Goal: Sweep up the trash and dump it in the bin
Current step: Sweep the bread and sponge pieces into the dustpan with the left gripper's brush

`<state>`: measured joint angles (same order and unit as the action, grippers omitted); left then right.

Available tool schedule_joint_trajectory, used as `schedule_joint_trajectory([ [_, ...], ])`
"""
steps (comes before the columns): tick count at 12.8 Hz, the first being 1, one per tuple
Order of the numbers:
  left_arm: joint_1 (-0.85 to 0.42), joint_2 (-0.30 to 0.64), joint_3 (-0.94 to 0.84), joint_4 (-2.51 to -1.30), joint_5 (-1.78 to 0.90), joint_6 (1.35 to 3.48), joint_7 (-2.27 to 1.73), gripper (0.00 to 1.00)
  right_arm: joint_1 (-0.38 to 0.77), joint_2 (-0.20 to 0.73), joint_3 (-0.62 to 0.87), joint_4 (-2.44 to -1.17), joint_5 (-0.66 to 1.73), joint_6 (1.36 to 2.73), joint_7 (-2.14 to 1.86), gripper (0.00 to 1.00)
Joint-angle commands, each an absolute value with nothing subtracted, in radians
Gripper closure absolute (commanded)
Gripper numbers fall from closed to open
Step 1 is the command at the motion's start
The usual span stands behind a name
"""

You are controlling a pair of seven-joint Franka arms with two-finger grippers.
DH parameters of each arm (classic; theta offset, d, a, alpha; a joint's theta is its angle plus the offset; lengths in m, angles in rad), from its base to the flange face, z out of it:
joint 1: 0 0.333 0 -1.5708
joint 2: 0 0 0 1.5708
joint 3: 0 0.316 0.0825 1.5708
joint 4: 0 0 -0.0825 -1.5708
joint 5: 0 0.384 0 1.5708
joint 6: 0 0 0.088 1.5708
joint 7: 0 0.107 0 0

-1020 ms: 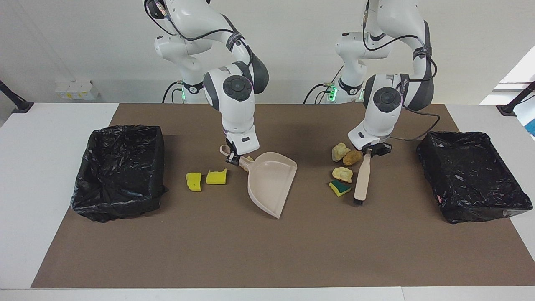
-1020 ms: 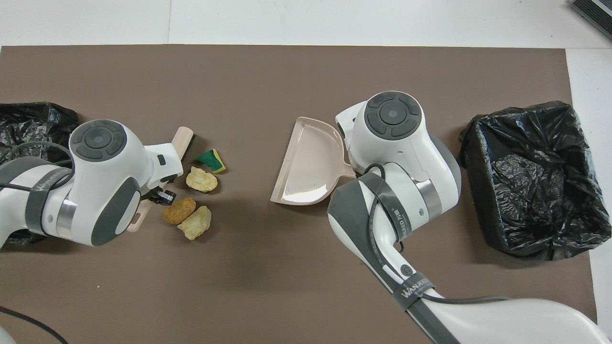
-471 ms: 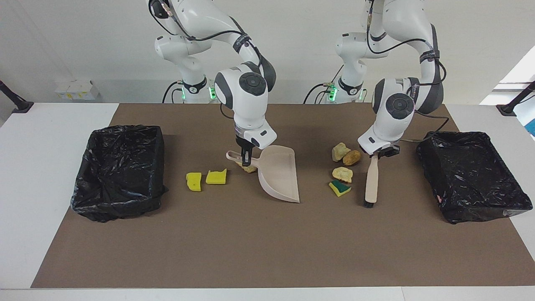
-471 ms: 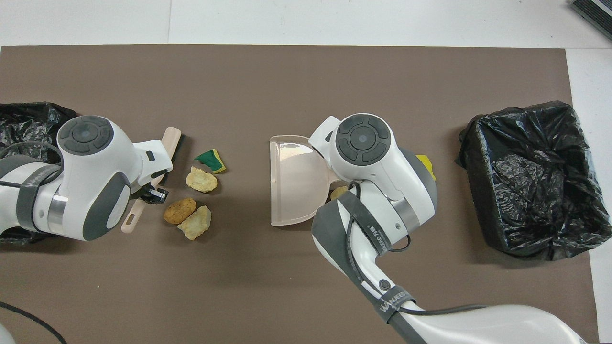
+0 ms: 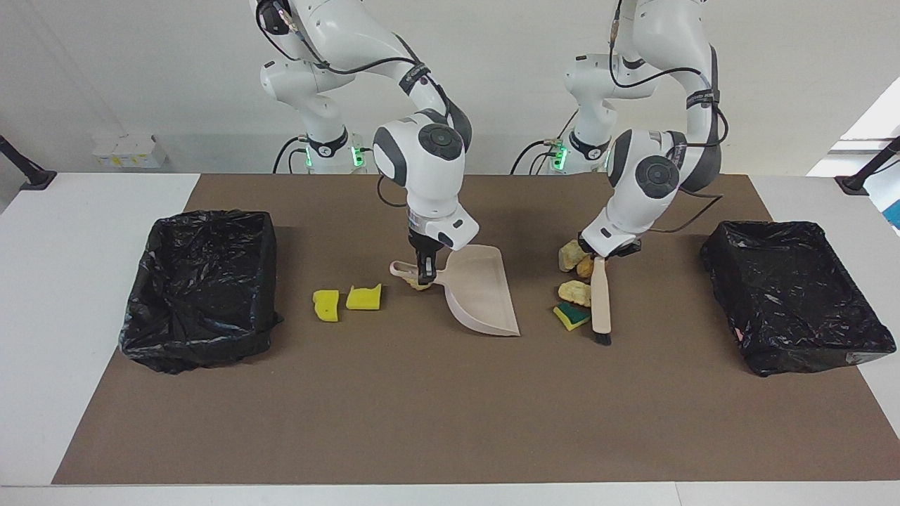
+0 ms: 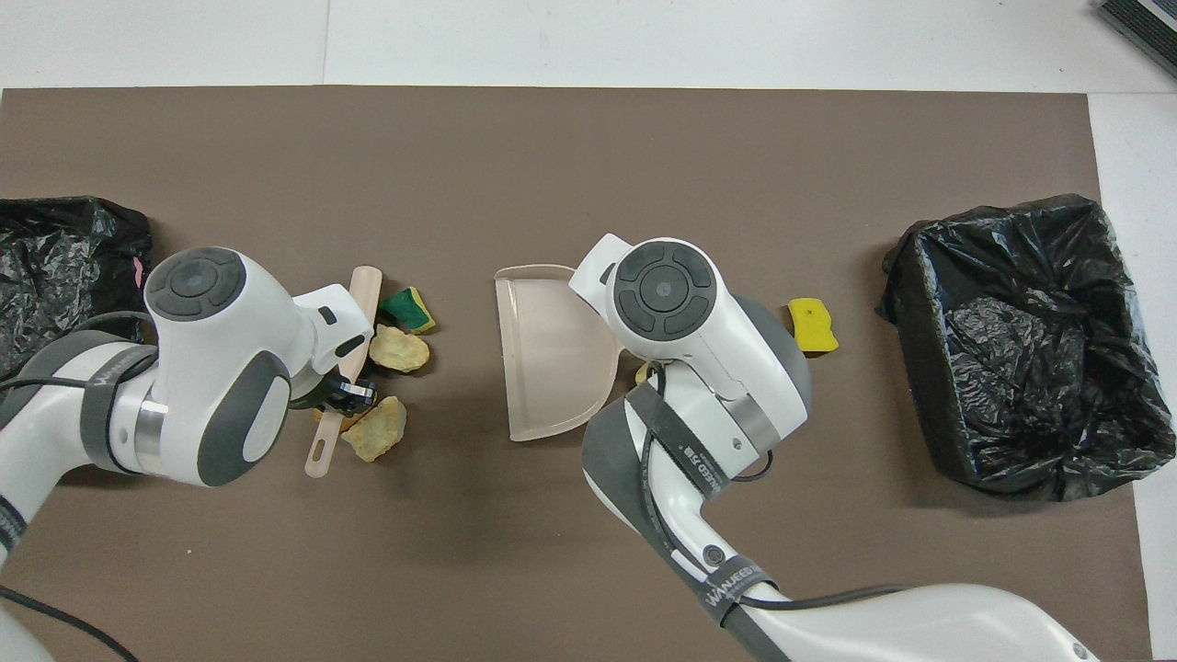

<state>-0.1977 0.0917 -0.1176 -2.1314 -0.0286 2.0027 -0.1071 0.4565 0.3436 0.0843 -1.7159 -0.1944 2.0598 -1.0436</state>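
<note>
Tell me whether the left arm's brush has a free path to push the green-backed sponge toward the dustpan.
Probably yes. The left gripper holds the brush right beside the green-backed sponge, and the mat between it and the dustpan is bare.

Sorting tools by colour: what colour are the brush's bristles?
Black, at the end of the brush; the facing view shows it best.

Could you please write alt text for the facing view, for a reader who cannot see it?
The right gripper holds a beige dustpan by its handle mid-table, while the left gripper holds a brush against a cluster of scraps. Two yellow sponge pieces lie beside the dustpan, and black-lined bins flank the mat.
</note>
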Motion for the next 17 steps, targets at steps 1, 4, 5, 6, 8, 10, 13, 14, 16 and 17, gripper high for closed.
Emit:
schedule_joint_trajectory([
  [1, -0.32, 0.063, -0.107, -2.172, -0.136, 2.028, -0.19, 1.0, 0.459, 0.365, 0.089, -1.729, -0.203, 2.126, -1.054, 1.0],
  [4, -0.446, 0.058, -0.109, -2.166, -0.225, 2.033, -0.25, 1.0, 0.46, 0.391, 0.089, -1.729, -0.193, 2.173, -1.051, 1.0],
  [5, -0.475, 0.058, -0.109, -2.158, -0.233, 2.031, -0.271, 1.0, 0.468, 0.399, 0.089, -1.729, -0.19, 2.189, -1.03, 1.0],
  [6, -0.494, 0.06, -0.11, -2.149, -0.235, 2.029, -0.306, 1.0, 0.466, 0.399, 0.089, -1.729, -0.19, 2.191, -1.023, 1.0],
  [8, -0.509, 0.072, -0.109, -2.105, -0.233, 2.014, -0.383, 1.0, 0.448, 0.393, 0.089, -1.726, -0.19, 2.175, -1.032, 1.0],
  [10, -0.497, 0.025, -0.104, -2.099, -0.233, 1.973, -0.428, 1.0, 0.454, 0.388, 0.089, -1.729, -0.201, 2.163, -1.032, 1.0],
  [13, -0.433, -0.118, -0.097, -2.105, -0.224, 1.793, -0.53, 1.0, 0.45, 0.347, 0.087, -1.762, -0.206, 2.178, -1.072, 1.0],
  [14, -0.407, -0.159, -0.097, -2.112, -0.21, 1.699, -0.573, 1.0, 0.449, 0.344, 0.089, -1.769, -0.206, 2.172, -1.116, 1.0],
  [16, -0.368, -0.222, -0.098, -2.15, -0.122, 1.576, -0.598, 1.0, 0.466, 0.309, 0.089, -1.792, -0.204, 2.11, -1.106, 1.0],
  [17, -0.35, -0.254, -0.097, -2.202, -0.097, 1.574, -0.633, 1.0, 0.477, 0.296, 0.089, -1.805, -0.204, 2.097, -1.074, 1.0],
])
